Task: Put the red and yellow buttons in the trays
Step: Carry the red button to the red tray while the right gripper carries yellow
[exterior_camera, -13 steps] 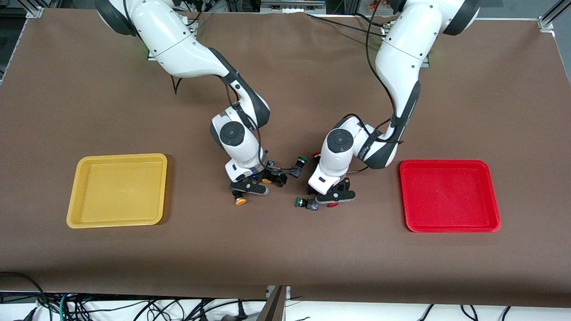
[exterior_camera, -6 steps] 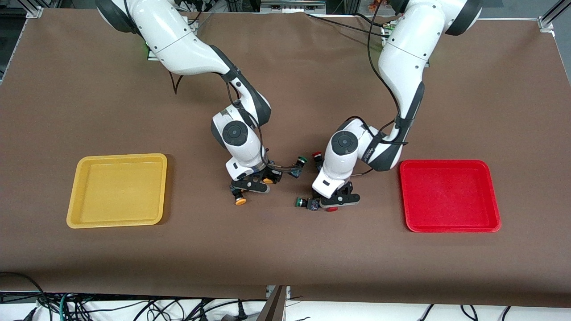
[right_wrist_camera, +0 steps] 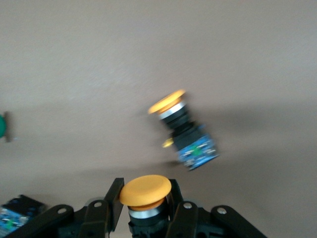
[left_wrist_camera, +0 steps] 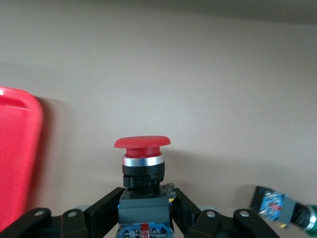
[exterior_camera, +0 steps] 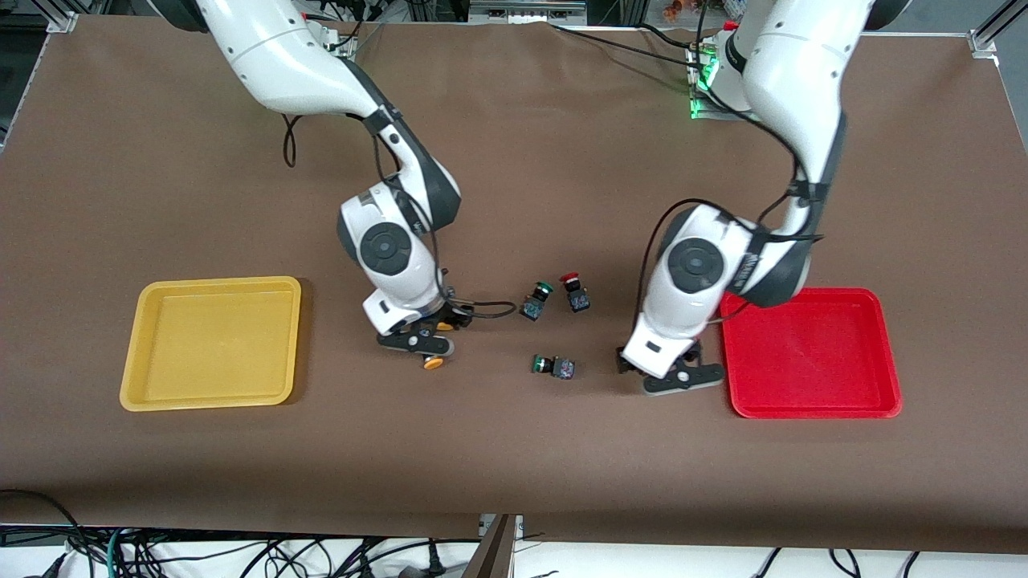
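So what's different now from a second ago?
Both arms have pulled apart. The left gripper, fingers shut on a red button, has carried it from the middle toward the red tray. The right gripper, holding a yellow button, shifted toward the yellow tray. The other yellow button, red button, both green buttons and both trays stayed.

Brown table (exterior_camera: 514, 449) carries yellow tray (exterior_camera: 210, 343), red tray (exterior_camera: 809, 352), one yellow button (exterior_camera: 434, 362), one red button (exterior_camera: 574, 291), two green buttons (exterior_camera: 536, 299) (exterior_camera: 552, 366) mid-table.
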Controlling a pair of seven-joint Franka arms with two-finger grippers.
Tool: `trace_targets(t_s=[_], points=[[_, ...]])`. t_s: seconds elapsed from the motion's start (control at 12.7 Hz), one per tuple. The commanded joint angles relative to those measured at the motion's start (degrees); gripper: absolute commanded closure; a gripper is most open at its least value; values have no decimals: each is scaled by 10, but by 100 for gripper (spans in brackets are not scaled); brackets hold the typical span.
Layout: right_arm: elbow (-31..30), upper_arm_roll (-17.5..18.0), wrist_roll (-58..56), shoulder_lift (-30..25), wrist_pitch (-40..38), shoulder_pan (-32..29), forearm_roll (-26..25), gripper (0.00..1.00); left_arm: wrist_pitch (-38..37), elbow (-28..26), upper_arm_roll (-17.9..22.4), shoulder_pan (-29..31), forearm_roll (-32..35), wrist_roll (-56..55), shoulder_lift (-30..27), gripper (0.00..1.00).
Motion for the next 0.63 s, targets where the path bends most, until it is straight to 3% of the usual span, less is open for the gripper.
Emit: trace_targets(t_s=[0.0,0.24,0.39,0.55], points=[[-11,-60,-177,-34,-77,-26,-1,100,-64,9,-9,65,-28,148,-25,66],[-47,-169,-386,-51,-74,-32,5,100,-67,-2,-10,135,-30,315,-23,64],[-60,-185,-465,-47,-59,-76,19,100,-62,-13,-10,183,-30,413,-3,64],[-120,-183,-531,-42,26,-111,58,100,-47,-19,-10,202,-30,485,32,64]])
